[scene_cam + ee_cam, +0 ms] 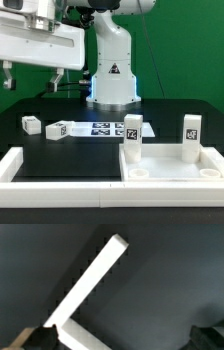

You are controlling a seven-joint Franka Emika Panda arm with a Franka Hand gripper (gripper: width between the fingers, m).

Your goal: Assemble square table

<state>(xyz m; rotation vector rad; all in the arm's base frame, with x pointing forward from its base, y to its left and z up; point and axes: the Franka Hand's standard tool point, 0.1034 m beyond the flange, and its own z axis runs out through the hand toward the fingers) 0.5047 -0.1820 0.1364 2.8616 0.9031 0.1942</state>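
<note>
The square table's white panel (171,163) lies at the front of the exterior view's right, with a raised rim. Two chunky white legs stand upright at its far corners, one (132,139) on the left and one (190,136) on the right, each showing a black-and-white tag. Two more legs (31,124) (60,128) lie loose on the black table at the left. My gripper (32,80) hangs high at the upper left, well above the loose legs, open and empty. In the wrist view its fingers (35,339) frame black table and white border, with the gripper (122,342) holding nothing.
The marker board (100,128) lies flat between the loose legs and the panel. Long white border bars (20,168) run along the front and left; one bar (90,286) crosses the wrist view. The robot's base (112,75) stands at the back centre.
</note>
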